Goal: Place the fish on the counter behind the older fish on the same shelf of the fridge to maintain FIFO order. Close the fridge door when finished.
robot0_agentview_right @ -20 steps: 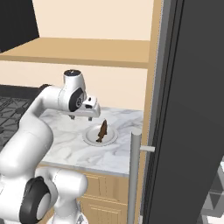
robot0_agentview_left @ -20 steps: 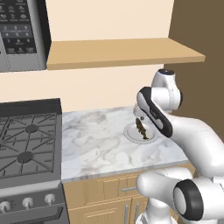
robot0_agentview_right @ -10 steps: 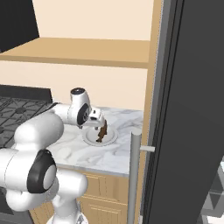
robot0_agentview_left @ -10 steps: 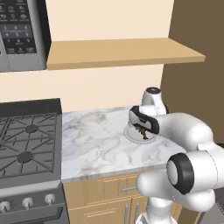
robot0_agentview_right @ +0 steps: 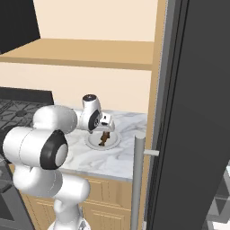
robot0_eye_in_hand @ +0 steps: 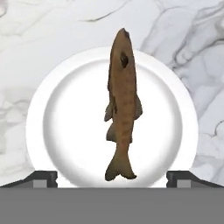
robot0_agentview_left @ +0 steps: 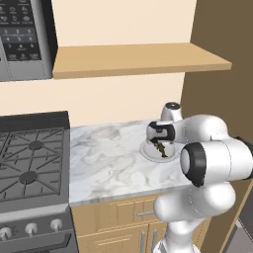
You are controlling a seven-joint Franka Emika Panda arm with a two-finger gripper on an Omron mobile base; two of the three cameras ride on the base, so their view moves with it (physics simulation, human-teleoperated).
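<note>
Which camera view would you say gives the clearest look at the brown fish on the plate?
The hand view: the fish lies whole, lengthwise across the white plate. In the left base view the gripper partly covers it; in the right base view it is a small dark sliver.

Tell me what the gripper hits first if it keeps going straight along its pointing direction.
Most likely the fish. The open gripper points down at it, with the fingertips spread either side of its tail end. The fish lies on a white plate on the counter. How much gap remains is unclear.
</note>
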